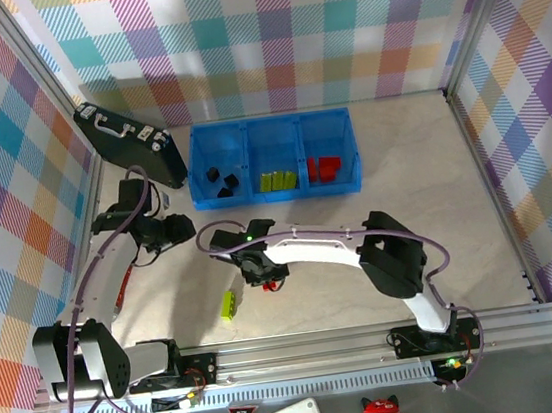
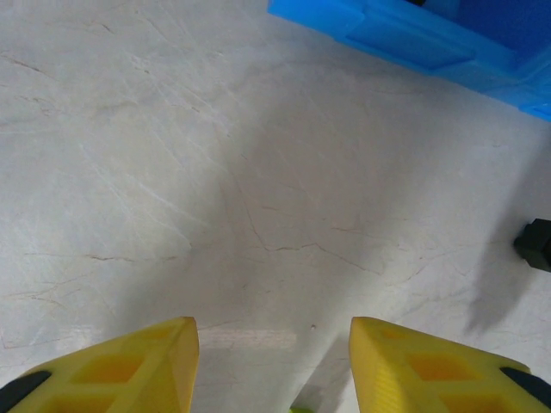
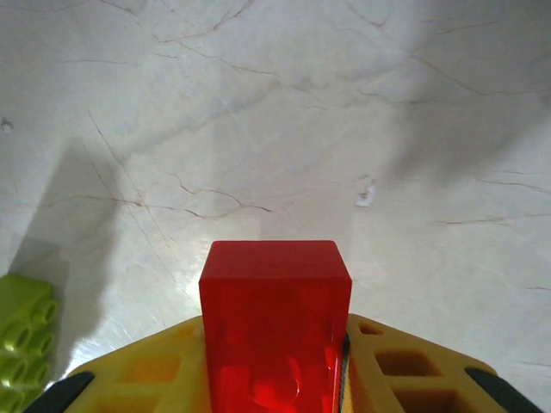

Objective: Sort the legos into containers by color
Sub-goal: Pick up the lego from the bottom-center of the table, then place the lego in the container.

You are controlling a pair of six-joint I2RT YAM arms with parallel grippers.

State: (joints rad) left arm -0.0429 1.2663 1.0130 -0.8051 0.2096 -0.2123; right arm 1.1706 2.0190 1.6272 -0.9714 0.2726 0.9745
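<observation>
Right wrist view: a red brick (image 3: 275, 310) is held pinched in the closed right gripper (image 3: 275, 379) above the table (image 3: 258, 103), and could be dropped short of the containers (image 1: 277, 196) if gripped too shallowly.

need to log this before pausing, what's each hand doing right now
left hand: open, nothing between its fingers
right hand: closed on a red lego

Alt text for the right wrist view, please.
The right gripper clamps a red brick between its yellow fingers, over a pale veined table. A lime-green brick lies at the lower left edge.
</observation>
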